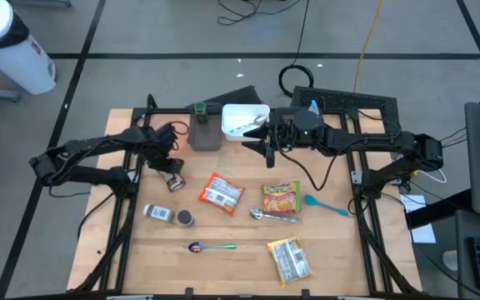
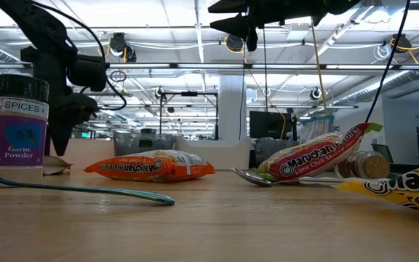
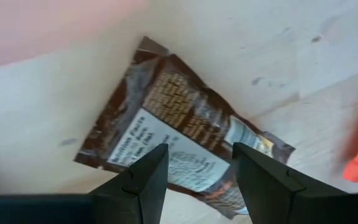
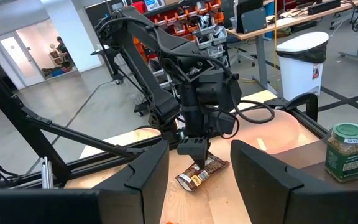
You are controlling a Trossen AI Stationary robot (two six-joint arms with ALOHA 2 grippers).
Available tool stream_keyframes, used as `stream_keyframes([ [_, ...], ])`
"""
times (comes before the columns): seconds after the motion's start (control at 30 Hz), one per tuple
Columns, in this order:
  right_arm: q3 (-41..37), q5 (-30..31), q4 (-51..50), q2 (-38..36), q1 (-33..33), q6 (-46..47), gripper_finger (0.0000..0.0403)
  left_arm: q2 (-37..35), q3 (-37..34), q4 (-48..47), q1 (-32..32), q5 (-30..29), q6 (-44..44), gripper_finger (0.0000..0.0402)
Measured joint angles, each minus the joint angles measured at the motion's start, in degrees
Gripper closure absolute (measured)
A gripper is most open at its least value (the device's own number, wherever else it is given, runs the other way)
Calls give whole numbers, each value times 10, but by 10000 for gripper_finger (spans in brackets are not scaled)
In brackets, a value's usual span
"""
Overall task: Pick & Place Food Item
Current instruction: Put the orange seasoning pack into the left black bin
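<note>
A brown snack packet lies flat on the wooden table at its left, also seen in the high view. My left gripper points down just above it, open, its two fingers standing over the packet's label side; I see no touch. The right wrist view shows that gripper above the packet. My right gripper is held level and high over the table's far middle, open, with nothing between its fingers.
Ramen packets lie mid-table: orange, yellow-green, yellow. A spice jar lies on its side. Spoons: metal, teal, purple-and-green. At the far edge stand a grey container, a green-lidded jar and a white bin.
</note>
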Motion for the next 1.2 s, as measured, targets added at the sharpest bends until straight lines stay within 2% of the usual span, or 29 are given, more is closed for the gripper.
stream_keyframes([
  [0.37,0,0,0,0,0,0,238,0,0,10,-62,4,-51,215],
  [0.77,0,0,-1,0,1,5,238,0,0,130,-137,60,-122,215],
  [0.93,0,-1,-4,0,1,7,238,0,0,105,-144,42,-136,215],
  [1.2,0,-21,-8,0,2,7,238,-38,0,11,-140,5,-142,215],
])
